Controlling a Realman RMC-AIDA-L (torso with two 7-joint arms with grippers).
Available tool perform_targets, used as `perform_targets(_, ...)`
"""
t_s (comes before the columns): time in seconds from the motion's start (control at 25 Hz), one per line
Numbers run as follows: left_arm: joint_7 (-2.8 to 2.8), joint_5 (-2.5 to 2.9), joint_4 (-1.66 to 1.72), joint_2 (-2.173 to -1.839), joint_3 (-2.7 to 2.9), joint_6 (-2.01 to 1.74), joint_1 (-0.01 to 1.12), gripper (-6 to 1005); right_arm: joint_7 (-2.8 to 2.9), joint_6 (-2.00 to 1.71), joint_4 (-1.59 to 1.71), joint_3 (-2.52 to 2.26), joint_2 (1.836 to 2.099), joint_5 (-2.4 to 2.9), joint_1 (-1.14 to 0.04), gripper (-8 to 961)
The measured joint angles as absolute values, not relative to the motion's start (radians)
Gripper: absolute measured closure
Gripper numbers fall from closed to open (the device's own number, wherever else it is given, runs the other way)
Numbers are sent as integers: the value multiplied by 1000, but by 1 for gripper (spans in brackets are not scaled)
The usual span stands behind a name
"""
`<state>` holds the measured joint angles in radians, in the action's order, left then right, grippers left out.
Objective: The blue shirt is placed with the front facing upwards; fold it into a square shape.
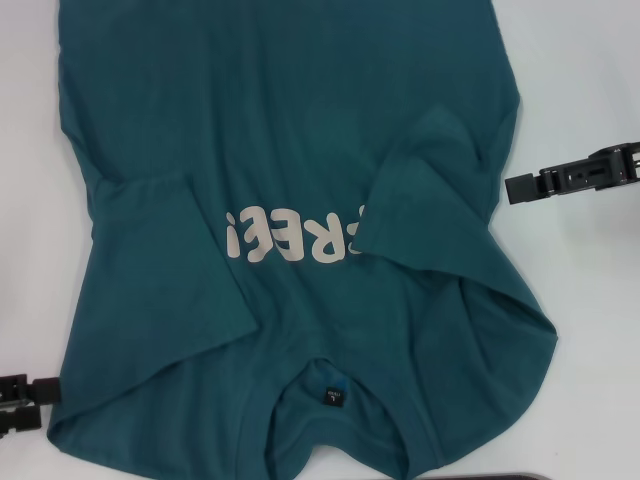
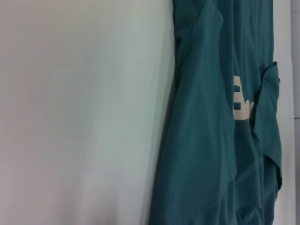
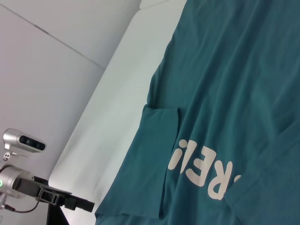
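The blue shirt (image 1: 300, 130) lies front up on the white table (image 1: 585, 70), its collar and black neck label (image 1: 332, 397) nearest me. Cream letters (image 1: 295, 237) cross the chest. Both short sleeves are folded inward: the left sleeve (image 1: 160, 250) beside the letters, the right sleeve (image 1: 430, 190) covering their end. My left gripper (image 1: 12, 400) is moving, open, low over the table just off the shirt's left shoulder, also seen in the right wrist view (image 3: 86, 205). My right gripper (image 1: 512, 187) hovers just off the shirt's right side at sleeve height, holding nothing. The left wrist view shows the shirt's side (image 2: 211, 140).
Bare white table lies on both sides of the shirt (image 1: 30, 150). A dark strip (image 1: 500, 476) shows at the near edge. The shirt's hem runs out of the head view at the far side. The table's far edge (image 3: 117, 61) meets a grey wall.
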<state>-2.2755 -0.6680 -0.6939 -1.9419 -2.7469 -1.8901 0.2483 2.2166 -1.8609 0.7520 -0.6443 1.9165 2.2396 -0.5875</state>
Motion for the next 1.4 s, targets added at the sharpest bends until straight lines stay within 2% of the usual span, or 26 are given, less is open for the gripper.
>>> perform_targets(1.4,-2310,-591,-704,-1965,-2744,-1864,286,220,2216,-1851,752,-644,1916,2240,-590,73)
